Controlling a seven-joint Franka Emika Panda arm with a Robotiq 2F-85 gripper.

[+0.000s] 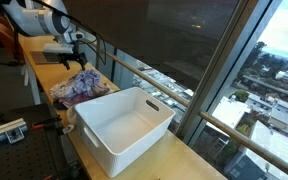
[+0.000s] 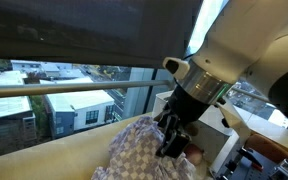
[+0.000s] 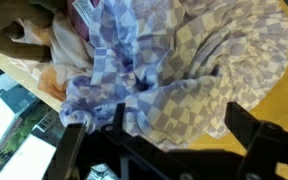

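A heap of cloth lies on the wooden table: a blue-and-white checked cloth [image 3: 174, 70] on top, with pink and orange fabric [image 3: 59, 45] at its edge. It shows in both exterior views [image 1: 82, 87] [image 2: 144, 150]. My gripper [image 3: 164, 130] hangs just above the checked cloth with its fingers spread wide and nothing between them. In an exterior view the gripper [image 2: 172, 140] is right over the heap, its fingertips near the fabric. In an exterior view the gripper [image 1: 72, 52] is above the pile.
A white plastic basket [image 1: 124, 125] stands on the table next to the cloth heap. A metal railing [image 1: 174, 95] and large windows run along the table's far side. A dark blind [image 2: 84, 30] hangs above.
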